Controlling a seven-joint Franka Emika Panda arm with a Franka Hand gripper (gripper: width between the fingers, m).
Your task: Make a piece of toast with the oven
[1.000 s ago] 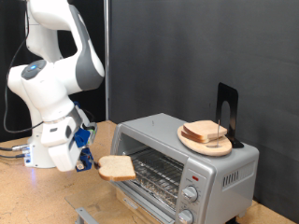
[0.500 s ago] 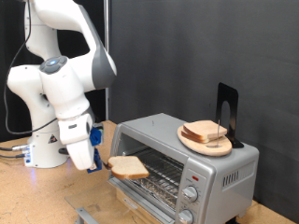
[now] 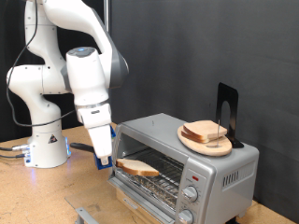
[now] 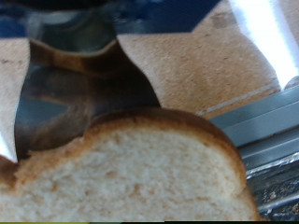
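At oven [image 3: 187, 154] mouth | fingers [image 3: 105, 161] grip spatula carrying toast [image 3: 138, 168] | no legible writing

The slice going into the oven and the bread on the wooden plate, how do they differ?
The piece of toast is a single slice at the oven mouth, by the end effector; the plate bread is stacked on the oven's roof, untouched. The toast lies low at the rack; the plate bread sits higher. Both are pale with tan crusts.

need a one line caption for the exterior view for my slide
Panda gripper holds a spatula with the piece of toast on it at the open mouth of the oven, with more bread on the wooden plate on top.
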